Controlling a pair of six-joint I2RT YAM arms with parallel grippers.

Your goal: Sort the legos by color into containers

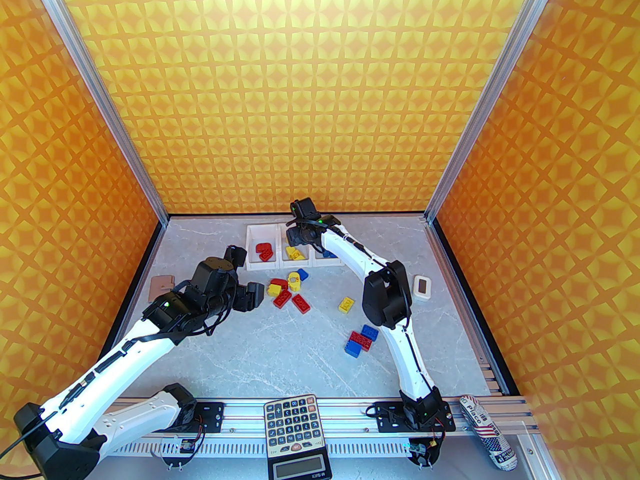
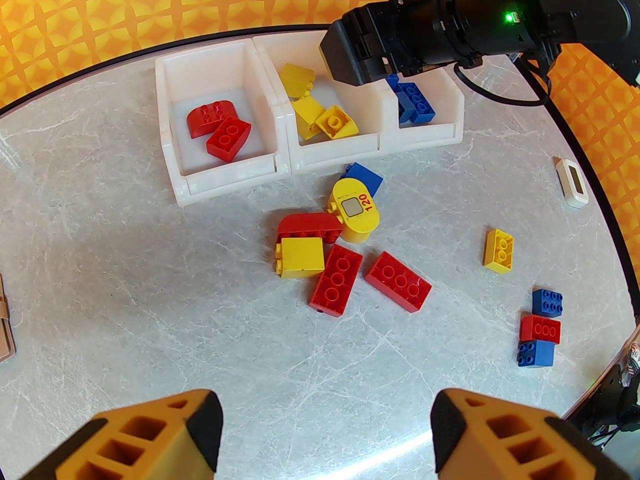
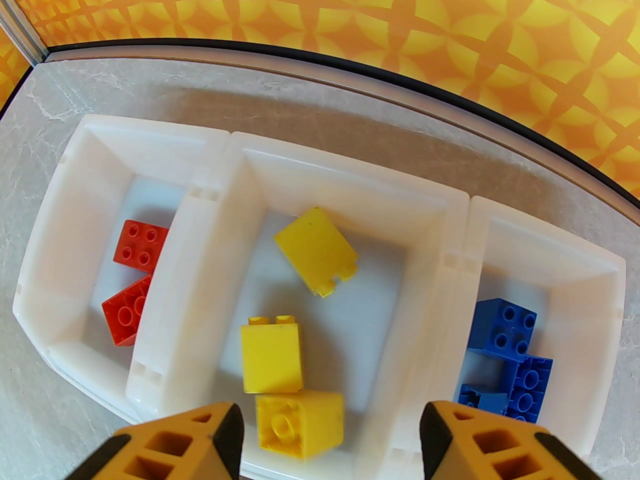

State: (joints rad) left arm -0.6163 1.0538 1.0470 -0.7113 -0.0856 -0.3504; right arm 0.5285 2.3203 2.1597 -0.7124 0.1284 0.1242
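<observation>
The marbled table (image 2: 150, 293) is carrying three joined white bins (image 2: 230, 173) (far side), scattered legos (image 2: 397, 280) and a small white device (image 2: 570, 182).

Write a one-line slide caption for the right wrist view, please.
Open right pincer above the containers: red, yellow and blue legos already sorted by color.

Orange fingers of the left gripper (image 2: 325, 420) stand wide apart at the near edge, over a grey marbled table (image 2: 150, 318). At the far side, three joined white containers (image 2: 235, 173) hold red, yellow and blue legos (image 2: 220, 128), left to right. The black end of the right arm (image 2: 450, 13) hangs over the middle and right ones. Nearer lie a mixed cluster (image 2: 340, 278) in the middle, and a yellow brick (image 2: 499, 250) and a blue-red-blue trio (image 2: 540, 328) to the right.
</observation>
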